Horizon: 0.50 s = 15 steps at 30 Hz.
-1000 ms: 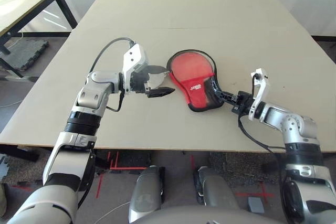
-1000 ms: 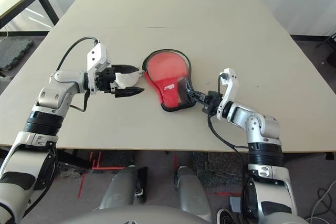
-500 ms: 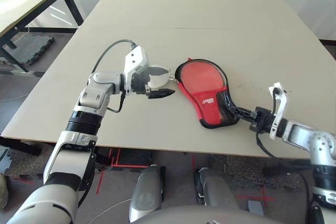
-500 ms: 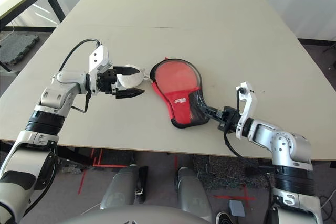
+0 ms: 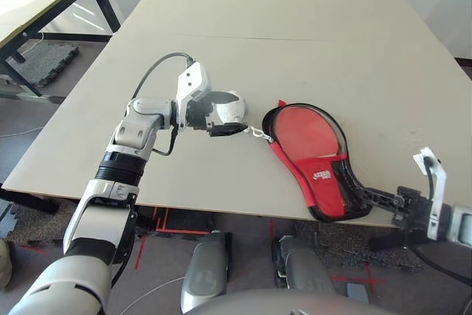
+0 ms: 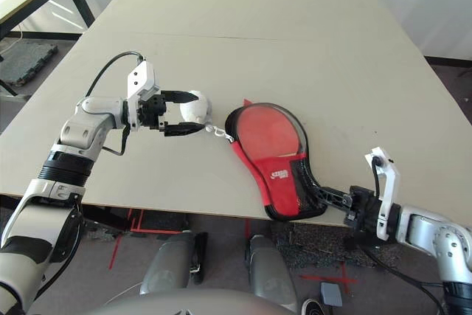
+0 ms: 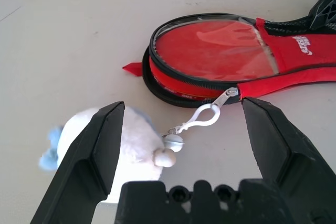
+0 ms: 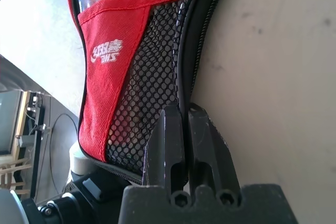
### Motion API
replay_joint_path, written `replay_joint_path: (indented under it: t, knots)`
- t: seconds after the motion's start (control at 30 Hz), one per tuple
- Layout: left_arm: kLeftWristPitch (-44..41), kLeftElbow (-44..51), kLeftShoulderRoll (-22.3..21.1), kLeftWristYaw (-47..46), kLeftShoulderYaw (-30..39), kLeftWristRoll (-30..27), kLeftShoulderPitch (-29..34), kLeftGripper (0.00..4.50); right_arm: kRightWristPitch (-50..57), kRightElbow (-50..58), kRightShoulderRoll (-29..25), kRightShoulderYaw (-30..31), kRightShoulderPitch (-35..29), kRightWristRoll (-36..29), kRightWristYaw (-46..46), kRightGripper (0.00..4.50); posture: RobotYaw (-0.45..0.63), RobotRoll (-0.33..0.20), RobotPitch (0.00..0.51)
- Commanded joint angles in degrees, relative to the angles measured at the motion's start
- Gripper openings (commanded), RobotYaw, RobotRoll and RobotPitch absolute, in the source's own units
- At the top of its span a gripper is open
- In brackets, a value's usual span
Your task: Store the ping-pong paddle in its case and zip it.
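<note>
On the table's [image 5: 221,5] near edge we see the case [image 5: 313,156] with the ping-pong paddle [image 5: 310,127] inside. By our left wrist, our left gripper [image 7: 181,129] stands wide above the pom-pom [image 7: 126,150]; zipping looks unfinished. By our right wrist, our right gripper [image 8: 185,124] pinches the case's edge.

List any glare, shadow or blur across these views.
Left wrist view: glare streaks on the case's clear window; the pom-pom and nearby fingers look soft. Right wrist view: the table is washed bright; the mesh is sharp. Head views: soft shadows under the case; bright wash at the table's far edge.
</note>
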<state>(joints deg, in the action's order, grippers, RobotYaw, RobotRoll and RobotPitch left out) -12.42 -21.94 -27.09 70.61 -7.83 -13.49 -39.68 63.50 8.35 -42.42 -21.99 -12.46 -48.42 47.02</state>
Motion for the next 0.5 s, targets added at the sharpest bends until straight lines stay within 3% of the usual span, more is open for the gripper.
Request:
replay_joint_path:
  t: [0.03, 0.37, 0.5]
  knots:
    - [0.3, -0.4, -0.3, 0.8, -0.6, 0.3, -0.4, 4.50, 1.2, -2.0, -2.0, -0.6, -3.1, 1.3, 0.0, 0.05, 0.04, 0.000, 0.109]
    - [0.1, 0.1, -1.0, 0.9, 0.0, 0.0, -0.3, 4.50, -1.0, -2.3, -6.4, -0.5, -5.7, 2.8, 3.6, 0.05, 0.04, 0.000, 0.113]
    - [0.1, 0.1, -1.0, 0.8, 0.1, -0.1, -0.3, 4.50, -2.6, -1.9, -8.4, -2.0, -4.6, 2.4, 5.4, 1.05, 0.04, 0.000, 0.115]
